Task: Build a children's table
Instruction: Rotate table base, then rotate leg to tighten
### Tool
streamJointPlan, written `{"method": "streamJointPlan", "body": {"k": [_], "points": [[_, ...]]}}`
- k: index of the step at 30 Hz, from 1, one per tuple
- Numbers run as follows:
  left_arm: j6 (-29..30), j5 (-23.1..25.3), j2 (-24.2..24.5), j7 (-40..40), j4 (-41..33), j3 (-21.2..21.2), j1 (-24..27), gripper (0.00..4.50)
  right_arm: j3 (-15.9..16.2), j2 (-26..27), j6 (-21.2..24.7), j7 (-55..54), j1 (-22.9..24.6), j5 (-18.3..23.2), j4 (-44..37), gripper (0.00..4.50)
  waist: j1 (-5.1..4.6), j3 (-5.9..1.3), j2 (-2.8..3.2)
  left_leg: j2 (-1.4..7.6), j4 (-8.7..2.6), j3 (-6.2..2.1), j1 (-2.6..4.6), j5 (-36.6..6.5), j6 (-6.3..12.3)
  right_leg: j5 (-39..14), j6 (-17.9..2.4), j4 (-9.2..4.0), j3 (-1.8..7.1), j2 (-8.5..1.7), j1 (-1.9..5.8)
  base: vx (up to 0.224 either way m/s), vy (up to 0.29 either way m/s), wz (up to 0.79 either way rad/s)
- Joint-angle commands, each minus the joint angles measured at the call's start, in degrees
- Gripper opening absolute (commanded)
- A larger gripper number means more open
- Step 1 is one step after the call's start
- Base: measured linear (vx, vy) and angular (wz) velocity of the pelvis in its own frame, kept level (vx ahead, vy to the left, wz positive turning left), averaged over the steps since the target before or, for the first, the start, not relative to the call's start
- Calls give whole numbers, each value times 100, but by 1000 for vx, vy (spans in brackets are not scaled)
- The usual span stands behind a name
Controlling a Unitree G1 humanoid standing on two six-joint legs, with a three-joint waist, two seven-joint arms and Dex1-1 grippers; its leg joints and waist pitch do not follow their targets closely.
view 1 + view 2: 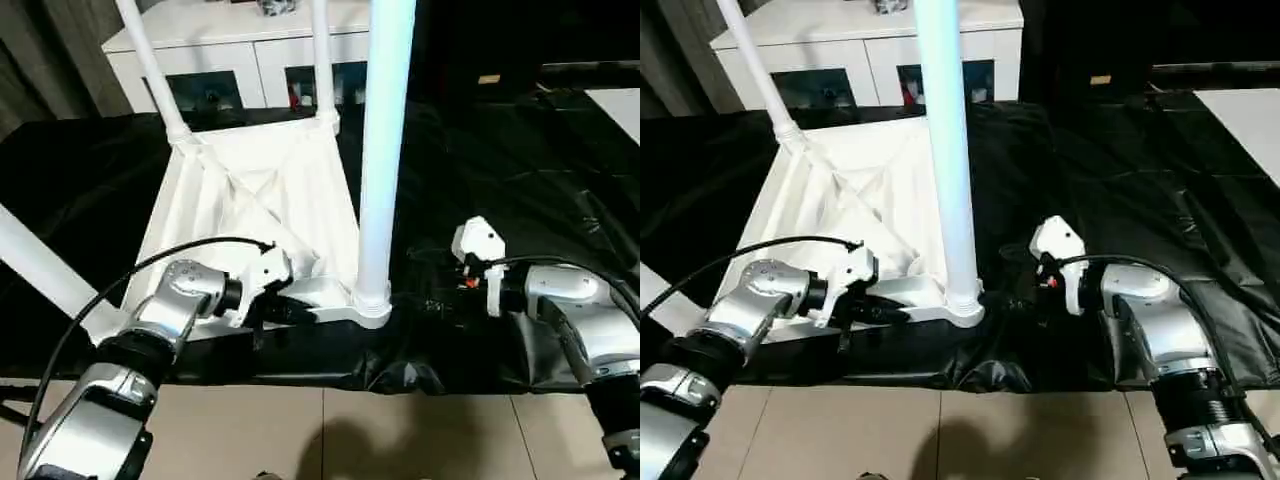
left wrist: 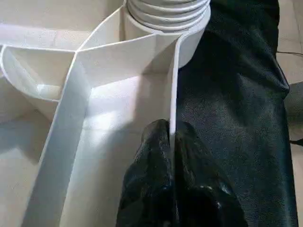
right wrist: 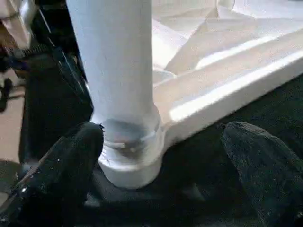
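Tabletop [image 1: 262, 205]: white, ribbed side up on the black cloth [image 1: 520, 170], four legs in its corner sockets; the near-right leg [image 1: 384, 150] stands upright, long axis vertical, its threaded base seated in the corner socket [image 2: 166, 19] closest to both arms. Left gripper [image 2: 171, 142]: fingers pinched narrow on the tabletop's thin near rim, just beside that socket, apparently steadying the top. Right gripper [image 3: 161, 156]: fingers [image 3: 71, 161] spread wide and holding nothing, the leg's base between them but nearer one finger, so this arm looks best placed to close on the leg for any final tightening.
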Motion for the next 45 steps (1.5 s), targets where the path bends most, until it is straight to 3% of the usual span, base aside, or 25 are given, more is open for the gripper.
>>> {"method": "streamJointPlan", "body": {"k": [1, 5, 8, 11, 18, 20, 26, 27, 33, 35, 40, 45], "points": [[120, 13, -4, 387, -13, 196, 165, 4, 37, 100, 77, 29, 77, 125, -223, 450, 24, -394, -92, 189, -417, -137, 65, -1359, 421, -967, -1399, -467, 146, -282, 294, 0, 0, 0], [300, -69, -264, 734, -356, 263, 453, 4, 282, 155, 24, 108, 180, 1, -244, 450, 16, -400, -145, 187, -406, -134, 48, -1205, 497, -1034, -1333, -476, 147, -283, 299, 0, 0, 0], [337, -19, -347, 773, -428, 184, 515, 4, 356, 252, -108, -33, 88, -104, -79, 450, 4, -395, -148, 174, -398, -124, 54, -1197, 533, -1312, -1226, -507, 153, -284, 275, 0, 0, 0], [359, -2, -390, 753, -463, 137, 520, 4, 395, 335, -284, -220, -4, -271, 106, 450, -23, -399, -110, 169, -404, -132, 62, -1203, 492, -1547, -1130, -526, 151, -281, 253, 0, 0, 0], [458, 69, -395, 754, -567, 122, 476, 4, 396, 477, -387, -548, -146, -396, 341, 450, -2, -444, -79, 176, -388, -129, 68, -938, 615, -986, -1197, -480, 143, -264, 262, 0, 0, 0], [488, 88, -370, 737, -602, 111, 488, 0, 414, 494, -418, -523, -159, -416, 401, 412, 14, -449, -76, 170, -375, -122, 59, -891, 672, -861, -1230, -474, 137, -269, 267, 0, 0, 0], [516, 120, -311, 708, -617, 127, 499, 0, 477, 446, -532, -506, -179, -519, 543, 368, 4, -441, -73, 168, -387, -126, 58, -1015, 604, -1057, -1202, -492, 134, -274, 273, 0, 0, 0], [525, 121, -303, 703, -626, 127, 503, 0, 479, 430, -536, -498, -172, -514, 543, 356, 6, -445, -93, 170, -384, -125, 57, -993, 615, -1013, -1202, -488, 137, -275, 277, 0, 0, 0], [556, 121, -268, 661, -667, 114, 537, 0, 435, 395, -581, -505, -198, -492, 650, 321, 6, -452, -81, 167, -368, -121, 51, -903, 693, -892, -1244, -474, 129, -272, 277, 0, 0, 0], [561, 120, -267, 654, -671, 109, 541, 0, 412, 414, -583, -506, -200, -489, 666, 286, 7, -449, -81, 168, -370, -123, 53, -928, 690, -925, -1244, -477, 129, -273, 279, 0, 0, 0], [597, 140, -246, 579, -694, 57, 583, 0, 380, 588, -572, -682, -163, -440, 752, 268, -22, -444, -84, 164, -379, -126, 39, -958, 673, -968, -1236, -476, 127, -275, 282, 0, 0, 0], [732, 258, -323, 814, -679, 9, 586, 0, 341, 944, -546, -1344, -145, -576, 1049, 267, -121, -408, -90, 160, -430, -143, 36, -1239, 525, -1427, -1147, -520, 116, -271, 284, 0, 0, 0]]}}
